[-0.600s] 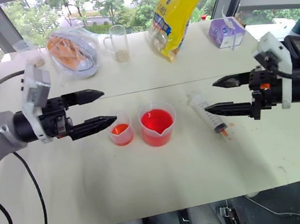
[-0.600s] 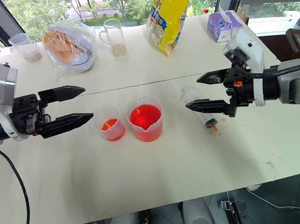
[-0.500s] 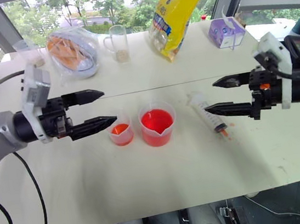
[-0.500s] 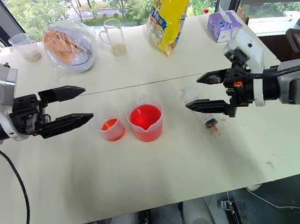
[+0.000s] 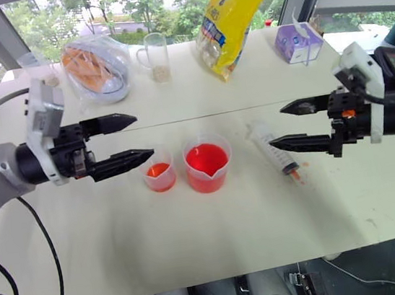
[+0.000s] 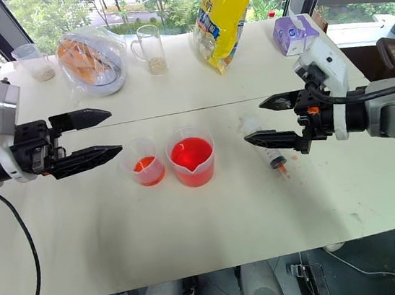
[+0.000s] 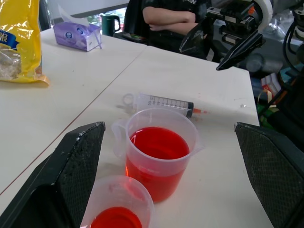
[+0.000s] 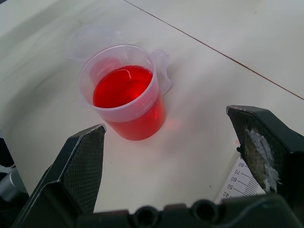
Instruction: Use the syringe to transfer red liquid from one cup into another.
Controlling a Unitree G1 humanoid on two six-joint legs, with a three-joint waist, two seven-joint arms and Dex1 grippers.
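Both pincers [image 5: 132, 136] [image 5: 280, 125] hang spread (empty); syringe [image 5: 274, 150] lies on table [image 5: 196, 249].

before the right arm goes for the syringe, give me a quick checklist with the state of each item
1. Right gripper jaws open and empty: ok.
2. Left gripper jaws open and empty: ok.
3. Syringe lying free on the table, nothing on top of it, below the right gripper in the eye views: ok.
4. Larger cup upright with red liquid inside, standing apart from the syringe: ok.
5. Smaller cup upright beside the larger cup, shallow red layer inside: ok.
6. Syringe empty and plunger pushed in: cannot tell.
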